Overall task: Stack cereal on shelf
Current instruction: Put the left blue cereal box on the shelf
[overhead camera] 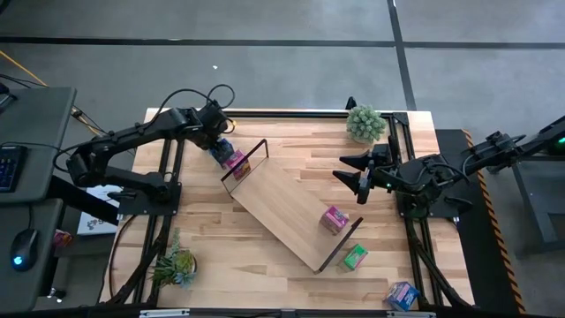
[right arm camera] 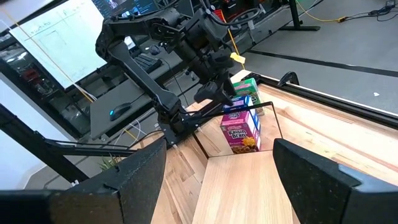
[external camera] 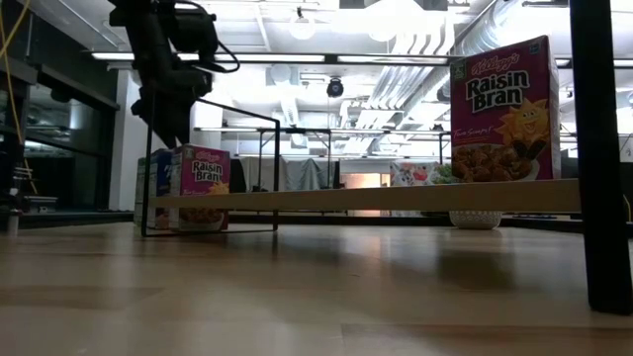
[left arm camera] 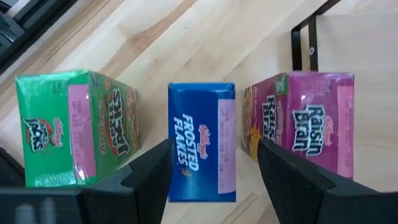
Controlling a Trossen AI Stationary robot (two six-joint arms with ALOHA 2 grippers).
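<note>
At upper left of the high view, I see my left gripper point(left arm camera: 214, 171) spread apart around the blue box point(left arm camera: 202, 140), between green box point(left arm camera: 78, 127) and pink box point(left arm camera: 308, 121). Farther off, the right gripper point(overhead camera: 356, 174) hovers open over the table beside the shelf point(overhead camera: 287, 208).

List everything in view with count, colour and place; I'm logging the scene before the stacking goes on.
Pink Raisin Bran boxes: two; one on the shelf board toward its near end, one at its far end.
Blue boxes: two; Frosted Flakes between the left tool's fingers, another at the table's near right corner.
Green boxes: two; one beside the Frosted Flakes, one on the table by the shelf's near end.
Shelf: one, light wood with black wire ends, diagonal across the table.
Potted plants: two, green; far edge, near left.
Table: one, light wood planks.
Left tool: open, around the Frosted Flakes.
Right tool: open, above the table's right side.
</note>
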